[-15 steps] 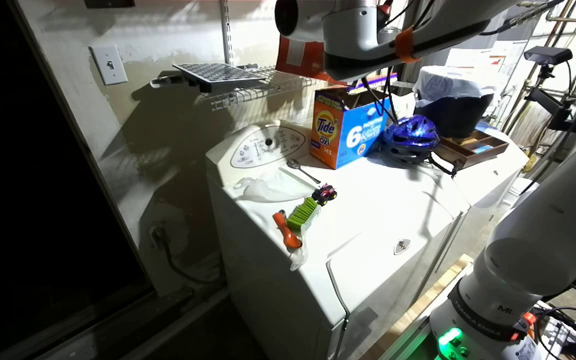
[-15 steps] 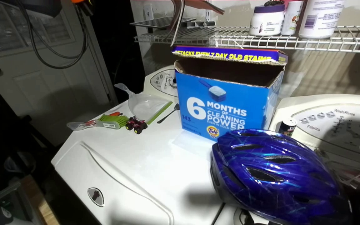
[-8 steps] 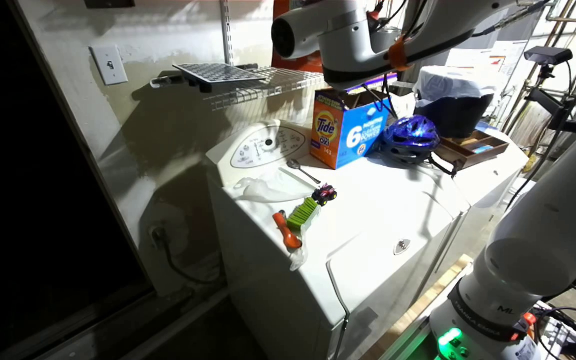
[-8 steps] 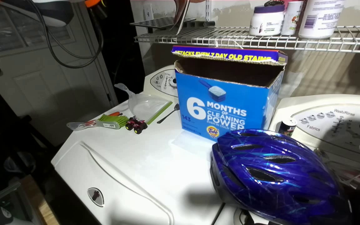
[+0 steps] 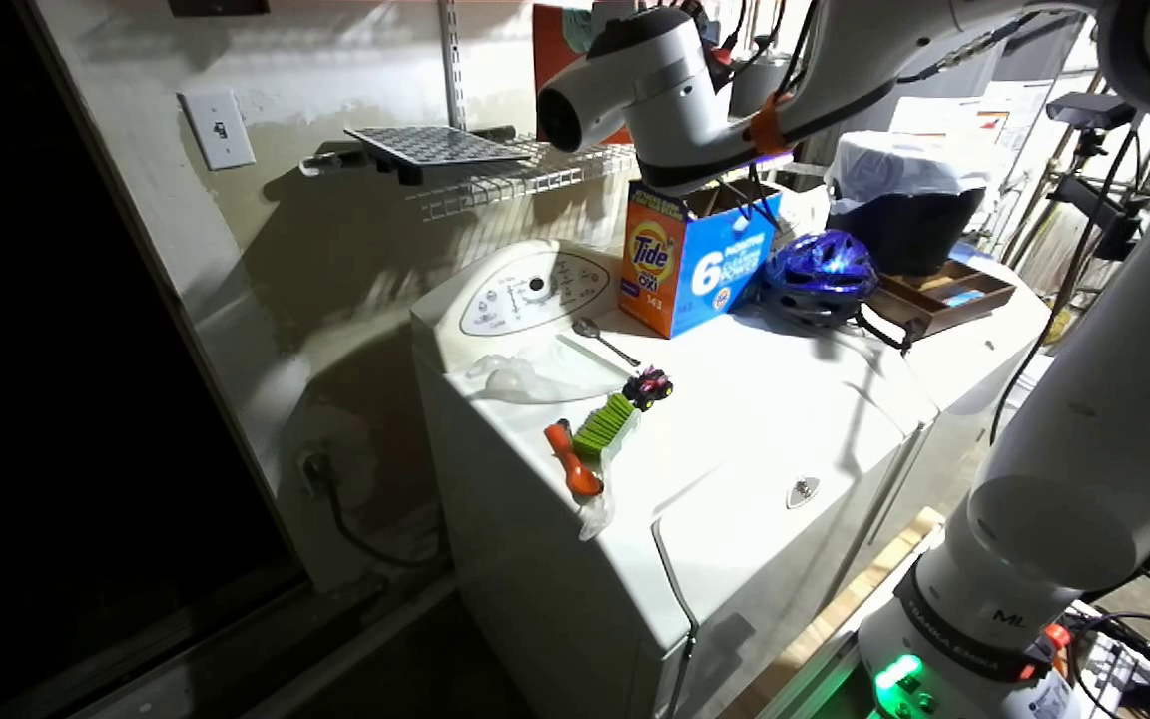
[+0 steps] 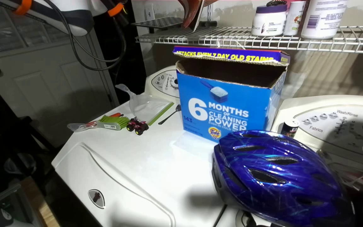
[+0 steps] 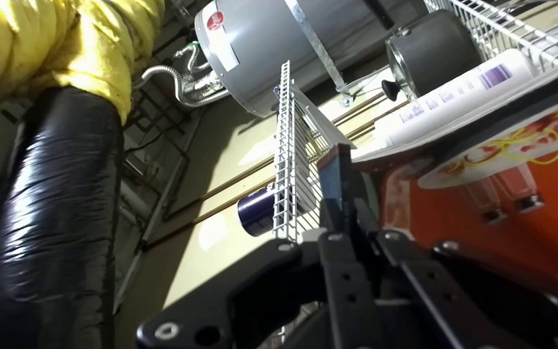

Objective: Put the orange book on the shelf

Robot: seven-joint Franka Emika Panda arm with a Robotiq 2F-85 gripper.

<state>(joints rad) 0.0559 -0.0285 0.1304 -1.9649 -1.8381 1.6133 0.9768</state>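
In an exterior view, L to R: dark flat panel (image 5: pixel 440 147) at end of wire shelf (image 5: pixel 540 180); orange book (image 5: pixel 552 50) upright above shelf, partly behind arm (image 5: pixel 675 95), contact with shelf unclear; Tide carton (image 5: pixel 700 262) on white appliance top (image 5: pixel 755 419); blue helmet (image 5: pixel 822 265) just beside carton. Wrist view: hand (image 7: pixel 353 189) clamped on orange book, which extends off right.

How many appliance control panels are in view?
2: one control panel left of the Tide box in both exterior views; the Wash/Rinse panel right of that box in an exterior view. Others may be hidden.
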